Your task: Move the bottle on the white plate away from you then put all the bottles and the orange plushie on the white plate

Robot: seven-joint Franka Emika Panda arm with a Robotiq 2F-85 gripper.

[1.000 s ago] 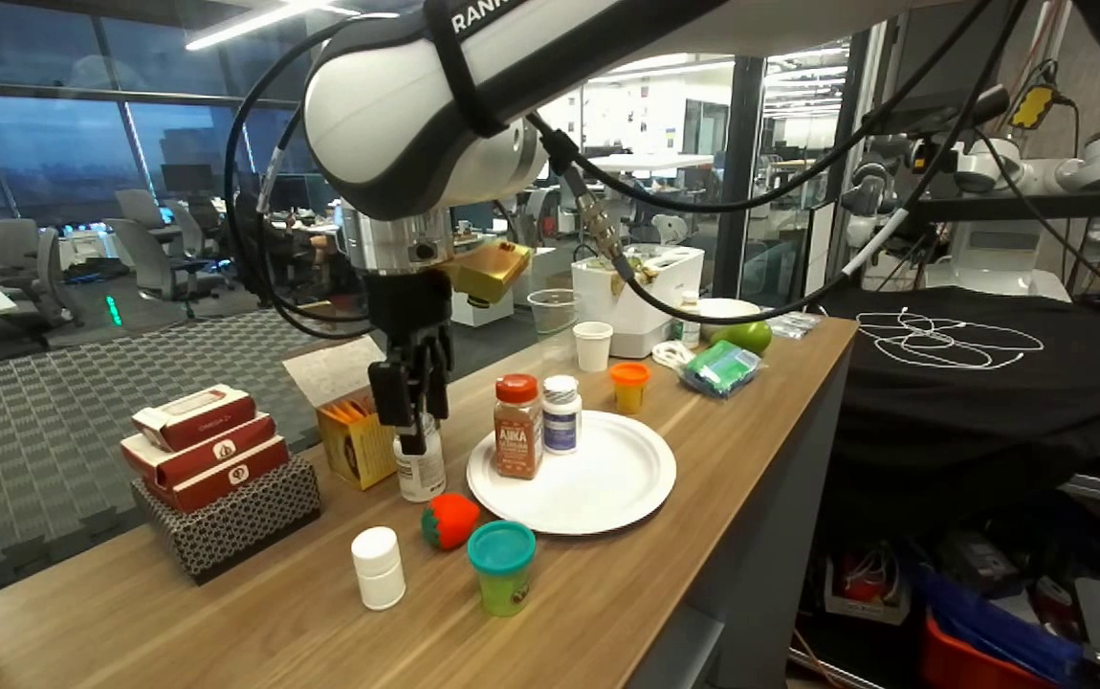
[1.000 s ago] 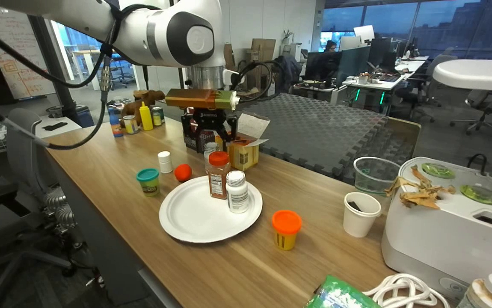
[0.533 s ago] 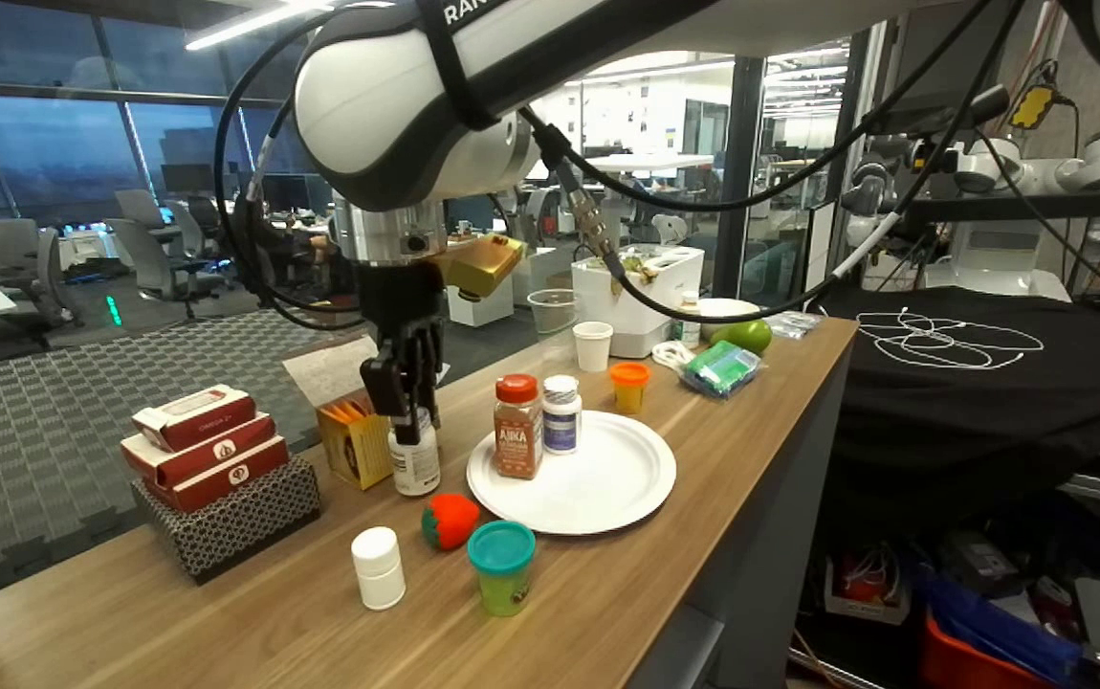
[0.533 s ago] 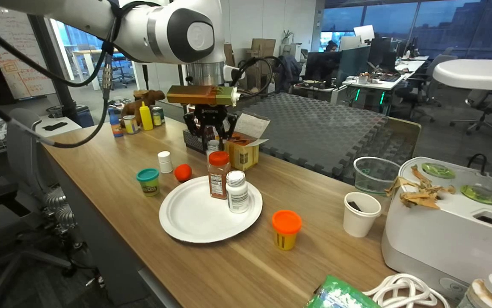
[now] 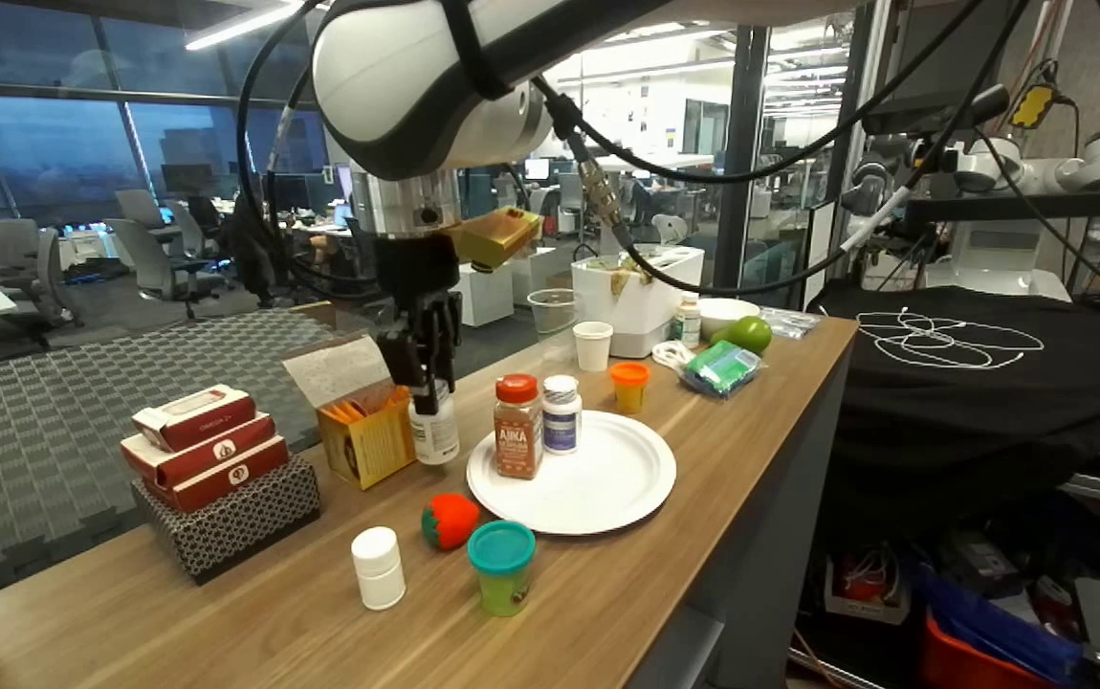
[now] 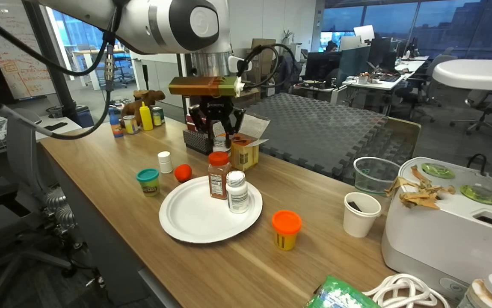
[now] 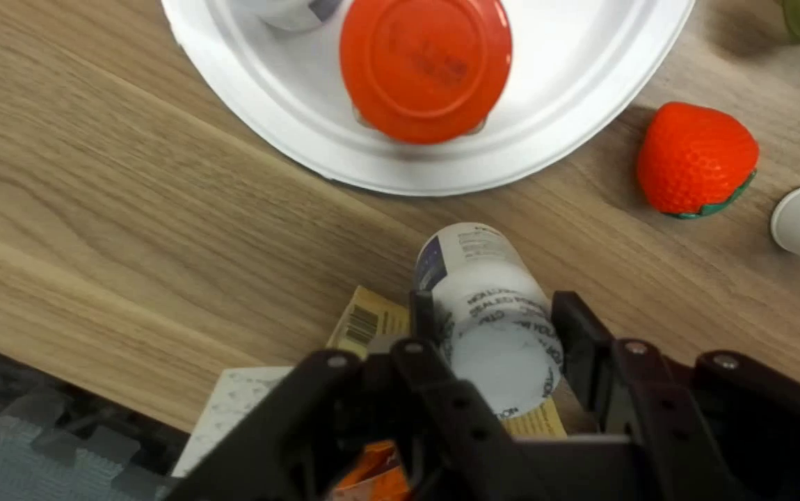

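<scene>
white bottle point(image 7: 490, 296) — printed label, dark blue patch — is clamped in the end effector point(image 7: 492, 313).

Red boxes point(image 5: 212, 452) on a patterned box point(image 5: 255, 524), open yellow carton point(image 5: 376, 448); paper cup point(image 5: 593, 349), green packet point(image 5: 722, 367)

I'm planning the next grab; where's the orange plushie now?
In an exterior view, the orange plushie lies left of centre, just left of the white plate, with the teal-lidded tub at lower right and a small white bottle at lower left.
</scene>
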